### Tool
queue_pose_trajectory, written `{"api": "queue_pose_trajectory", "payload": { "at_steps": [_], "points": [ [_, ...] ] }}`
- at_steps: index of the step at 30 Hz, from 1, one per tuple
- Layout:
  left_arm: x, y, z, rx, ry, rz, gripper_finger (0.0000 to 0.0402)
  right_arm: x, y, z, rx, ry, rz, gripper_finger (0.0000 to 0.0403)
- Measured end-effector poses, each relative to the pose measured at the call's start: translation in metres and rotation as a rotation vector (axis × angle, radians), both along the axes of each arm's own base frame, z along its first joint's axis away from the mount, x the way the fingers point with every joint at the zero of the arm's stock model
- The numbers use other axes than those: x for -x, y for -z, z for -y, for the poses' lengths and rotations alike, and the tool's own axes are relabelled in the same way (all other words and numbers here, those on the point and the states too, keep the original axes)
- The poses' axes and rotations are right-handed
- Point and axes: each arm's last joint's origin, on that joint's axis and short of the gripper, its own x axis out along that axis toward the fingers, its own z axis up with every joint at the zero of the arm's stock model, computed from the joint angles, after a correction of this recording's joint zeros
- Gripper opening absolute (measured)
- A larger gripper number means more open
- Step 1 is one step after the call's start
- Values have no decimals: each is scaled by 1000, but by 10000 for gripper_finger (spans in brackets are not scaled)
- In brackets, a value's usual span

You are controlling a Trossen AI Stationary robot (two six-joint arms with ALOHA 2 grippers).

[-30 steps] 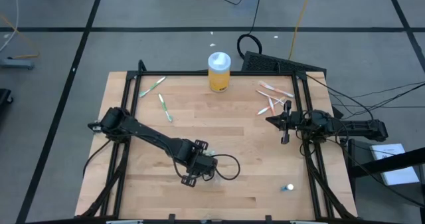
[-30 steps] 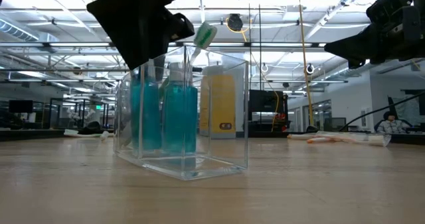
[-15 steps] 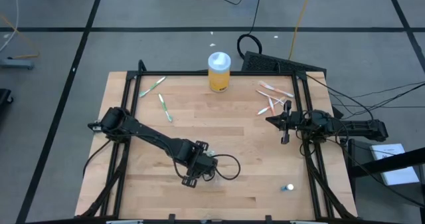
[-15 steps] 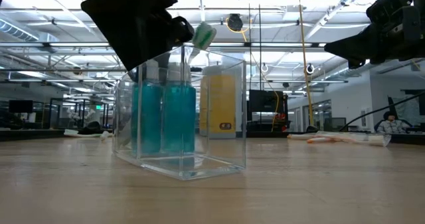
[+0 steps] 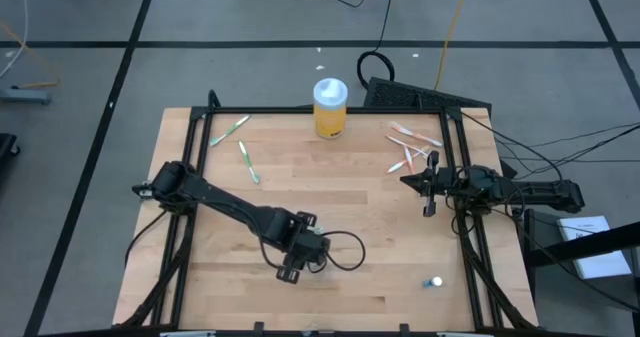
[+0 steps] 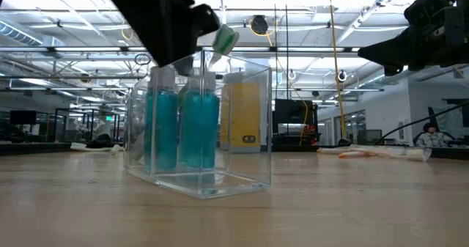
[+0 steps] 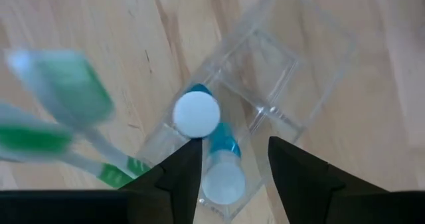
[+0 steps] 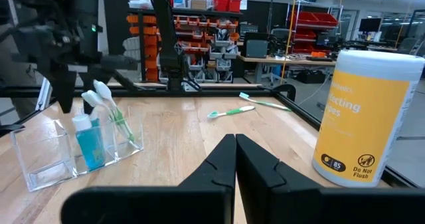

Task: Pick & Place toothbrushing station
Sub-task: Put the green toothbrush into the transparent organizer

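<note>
The station (image 6: 199, 130), a clear box with teal tubes (image 6: 183, 126) and green toothbrushes (image 7: 63, 111) standing in it, sits on the table (image 5: 380, 227) toward the near edge, left of centre. The left gripper (image 7: 229, 167) hangs directly above it. Its fingers (image 7: 179, 174) are parted and hold nothing; from the wrist they frame the white tube caps (image 7: 197, 114), with the box's clear walls below.

The likely trouble is a snag. If the arm pulls away sideways rather than straight up, a finger could catch a brush head (image 6: 225, 38) or the box rim and tip or drag the light container, spilling what stands in it. A descent from here would press on the caps and could shove the box along the wood.

The right gripper (image 8: 236, 151) waits at the right side of the table with its fingers pressed together and empty, near loose brushes (image 5: 410, 147) and the yellow jar (image 5: 330, 107), well clear of the station.

Against the frames a second earlier, the left gripper's fingers have spread wider and its dark body has shifted a little over the box in the low view. The station itself has settled almost exactly where it stood, and the right arm has not moved
</note>
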Motion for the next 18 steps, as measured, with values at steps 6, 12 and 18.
{"api": "queue_pose_trajectory", "payload": {
  "at_steps": [6,12,18],
  "points": [
    [3,-19,-1,1,11,18,182,0,0,0,0,0,0,4],
    [16,-52,-7,27,10,112,182,0,0,0,0,0,1,4],
    [42,-100,-15,48,-1,275,182,0,0,0,0,0,0,4]
  ]
}}
